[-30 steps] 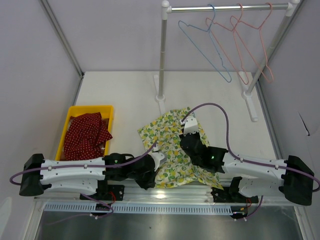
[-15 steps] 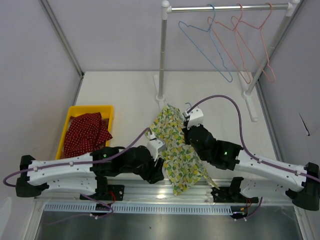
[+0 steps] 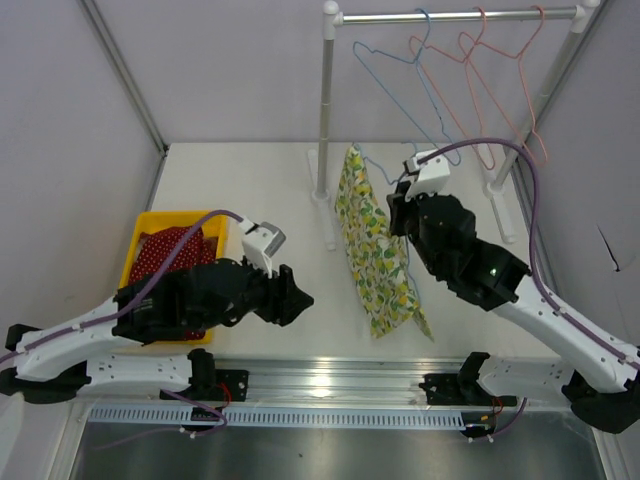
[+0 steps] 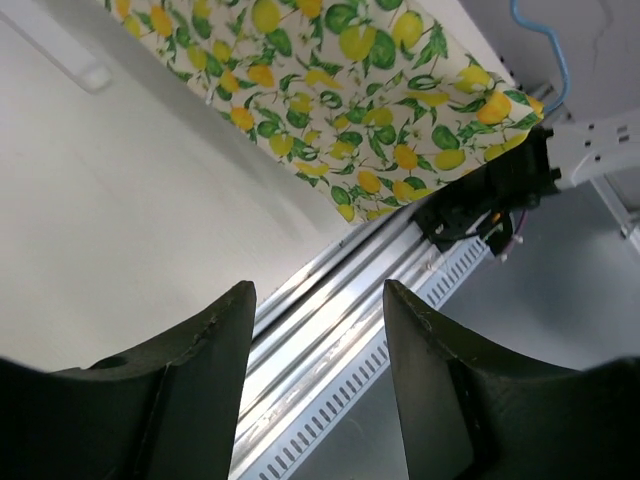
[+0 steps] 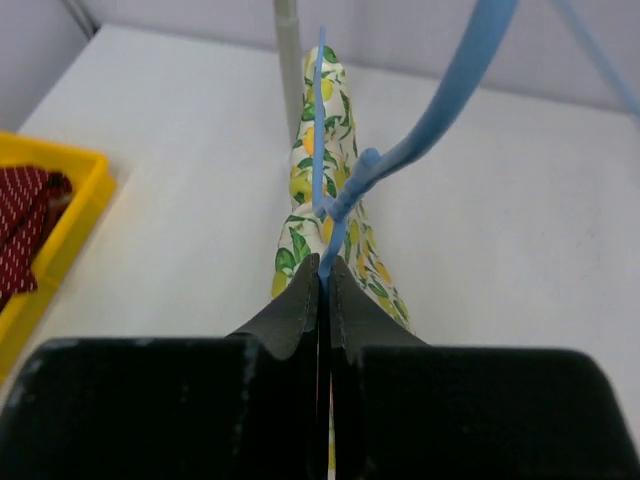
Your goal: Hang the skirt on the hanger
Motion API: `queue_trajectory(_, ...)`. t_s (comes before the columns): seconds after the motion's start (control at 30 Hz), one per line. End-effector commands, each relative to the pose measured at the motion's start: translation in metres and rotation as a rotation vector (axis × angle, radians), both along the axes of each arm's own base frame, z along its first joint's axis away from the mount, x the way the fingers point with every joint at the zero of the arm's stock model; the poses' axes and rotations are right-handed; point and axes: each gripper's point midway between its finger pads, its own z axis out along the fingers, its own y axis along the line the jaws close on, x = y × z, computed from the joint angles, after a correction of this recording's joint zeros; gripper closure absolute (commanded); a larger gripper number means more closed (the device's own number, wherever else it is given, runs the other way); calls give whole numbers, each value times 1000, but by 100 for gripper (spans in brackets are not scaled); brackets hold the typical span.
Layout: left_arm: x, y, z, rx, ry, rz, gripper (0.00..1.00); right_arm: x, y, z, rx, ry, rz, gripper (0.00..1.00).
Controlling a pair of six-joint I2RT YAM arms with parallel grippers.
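The lemon-print skirt [image 3: 375, 250] hangs lengthwise from a blue wire hanger [image 3: 372, 166], lifted off the table in front of the rack. My right gripper [image 3: 396, 200] is shut on the hanger's twisted neck. In the right wrist view the jaws [image 5: 322, 265] pinch the blue hanger [image 5: 320, 140], with the skirt [image 5: 320, 215] draped below. My left gripper [image 3: 300, 295] stands open and empty to the left of the skirt, apart from it. The left wrist view shows its open fingers [image 4: 318, 290] over the table's front rail, the skirt [image 4: 350, 110] beyond them.
A clothes rack [image 3: 325, 110] stands at the back with a blue hanger [image 3: 405, 85] and two pink hangers [image 3: 500, 90] on its bar. A yellow bin [image 3: 215, 222] at the left holds a red cloth [image 3: 165, 255]. The metal rail [image 3: 330, 375] runs along the near edge.
My left gripper opened, let go of the skirt and moved up. My right arm raised the hanger with the skirt up and back toward the rack.
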Motion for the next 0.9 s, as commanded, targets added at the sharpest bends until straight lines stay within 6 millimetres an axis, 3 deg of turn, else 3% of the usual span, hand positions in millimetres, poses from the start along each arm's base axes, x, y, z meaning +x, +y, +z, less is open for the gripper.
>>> queue_trajectory(0.0, 20, 24, 34, -28, -90, 106, 40, 16, -11, 50, -9, -97, -7, 100)
queue_trajectory(0.17, 28, 28, 53, -25, -142, 128, 39, 44, -25, 98, -1, -172, -33, 100)
queue_trajectory(0.23, 30, 27, 60, -32, -151, 131, 39, 57, -19, 104, -25, -182, -20, 100)
queue_trajectory(0.27, 31, 27, 62, -35, -155, 128, 39, 60, -20, 121, -7, -211, -17, 100)
queue_trajectory(0.33, 33, 26, 67, -38, -166, 125, 39, 78, -18, 134, -6, -233, -13, 100)
queue_trajectory(0.37, 34, 25, 68, -36, -168, 125, 39, 88, -15, 124, -19, -213, -7, 100)
queue_trajectory(0.4, 35, 26, 72, -40, -175, 126, 38, 90, -14, 141, 9, -240, 25, 100)
queue_trajectory(0.43, 35, 25, 72, -37, -177, 121, 39, 111, -16, 133, 7, -216, 12, 100)
queue_trajectory(0.47, 36, 24, 75, -41, -180, 122, 38, 119, -15, 135, 15, -215, 21, 100)
queue_trajectory(0.5, 37, 25, 77, -41, -185, 121, 38, 122, -13, 151, 38, -242, 48, 100)
queue_trajectory(0.57, 37, 25, 78, -42, -188, 122, 38, 143, -10, 150, 35, -241, 61, 100)
queue_trajectory(0.63, 38, 25, 79, -39, -189, 122, 38, 149, -8, 169, 61, -291, 86, 100)
queue_trajectory(0.67, 39, 27, 79, -38, -190, 126, 38, 164, -9, 164, 60, -282, 79, 100)
queue_trajectory(0.7, 38, 27, 77, -36, -187, 125, 38, 164, -11, 181, 80, -318, 85, 100)
queue_trajectory(0.77, 39, 28, 77, -37, -187, 130, 38, 174, -11, 189, 87, -339, 91, 100)
queue_trajectory(0.8, 40, 28, 75, -35, -186, 130, 38, 187, -6, 181, 73, -328, 92, 100)
queue_trajectory(0.83, 40, 28, 74, -31, -185, 129, 38, 185, -7, 197, 81, -364, 86, 100)
queue_trajectory(0.87, 40, 29, 74, -36, -183, 129, 38, 191, -7, 199, 81, -369, 78, 100)
